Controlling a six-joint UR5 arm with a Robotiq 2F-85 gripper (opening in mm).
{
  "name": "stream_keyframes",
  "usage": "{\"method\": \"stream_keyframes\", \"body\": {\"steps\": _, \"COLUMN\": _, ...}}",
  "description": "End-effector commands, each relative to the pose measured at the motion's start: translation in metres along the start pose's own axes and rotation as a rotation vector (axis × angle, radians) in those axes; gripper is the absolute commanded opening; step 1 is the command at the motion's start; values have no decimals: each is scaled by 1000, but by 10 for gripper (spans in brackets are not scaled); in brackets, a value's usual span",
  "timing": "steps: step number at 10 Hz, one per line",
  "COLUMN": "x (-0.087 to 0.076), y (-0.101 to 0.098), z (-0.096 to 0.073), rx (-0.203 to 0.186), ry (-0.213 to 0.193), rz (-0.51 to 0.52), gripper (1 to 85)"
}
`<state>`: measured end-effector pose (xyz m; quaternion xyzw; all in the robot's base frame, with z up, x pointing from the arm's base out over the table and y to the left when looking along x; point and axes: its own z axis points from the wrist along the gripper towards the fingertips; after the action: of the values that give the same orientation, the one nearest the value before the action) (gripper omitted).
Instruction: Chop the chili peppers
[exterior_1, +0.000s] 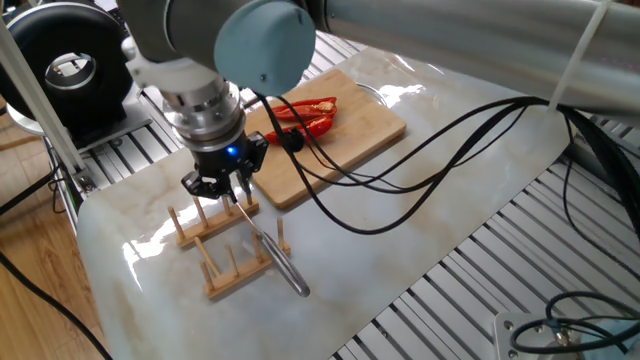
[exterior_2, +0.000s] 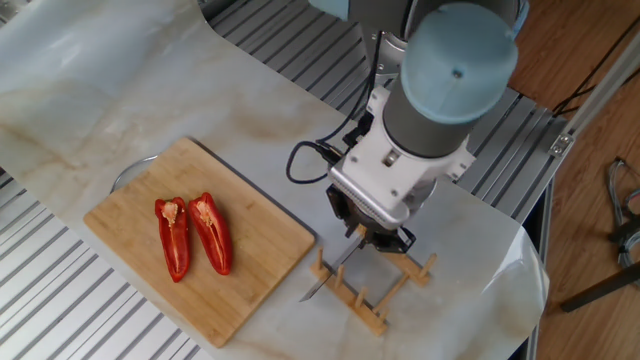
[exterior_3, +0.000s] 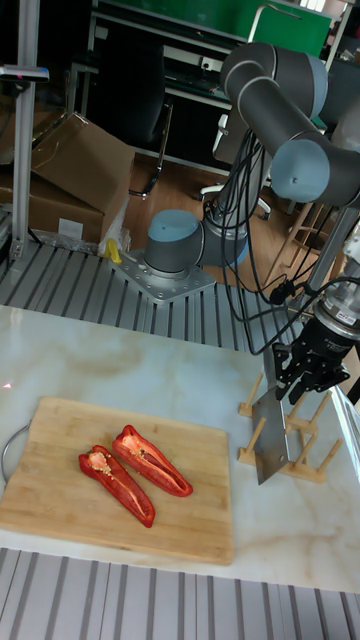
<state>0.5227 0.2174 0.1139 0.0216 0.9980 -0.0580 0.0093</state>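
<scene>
Two glossy red chili peppers, halved lengthwise, lie cut side up (exterior_2: 172, 238) (exterior_2: 212, 232) on the bamboo cutting board (exterior_2: 250, 285). They also show as chili peppers (exterior_1: 308, 114) and chili peppers (exterior_3: 130, 472). A knife (exterior_1: 280, 265) rests in a wooden rack (exterior_1: 225, 268) beside the board, its blade (exterior_3: 268, 438) pointing along the board's side edge. My gripper (exterior_1: 218, 190) hangs low over the knife's blade, open, fingers on either side of it. In the other fixed view the gripper (exterior_2: 372, 236) hides the handle.
Black cables (exterior_1: 450, 110) trail from the wrist across the board's near corner and the marble sheet. A round black device (exterior_1: 70, 65) stands past the table's far left. The arm's base (exterior_3: 175, 250), a cardboard box (exterior_3: 70, 160) and chairs stand behind the table.
</scene>
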Motion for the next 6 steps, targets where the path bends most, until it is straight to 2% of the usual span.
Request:
{"method": "stream_keyframes", "body": {"steps": 1, "x": 7, "y": 4, "z": 5, "rx": -1, "ry": 30, "rz": -8, "gripper": 273}}
{"method": "stream_keyframes", "body": {"steps": 3, "x": 7, "y": 10, "z": 7, "rx": -7, "ry": 38, "rz": -13, "gripper": 273}}
{"method": "stream_keyframes", "body": {"steps": 6, "x": 5, "y": 12, "z": 14, "rx": 19, "ry": 48, "rz": -23, "gripper": 270}}
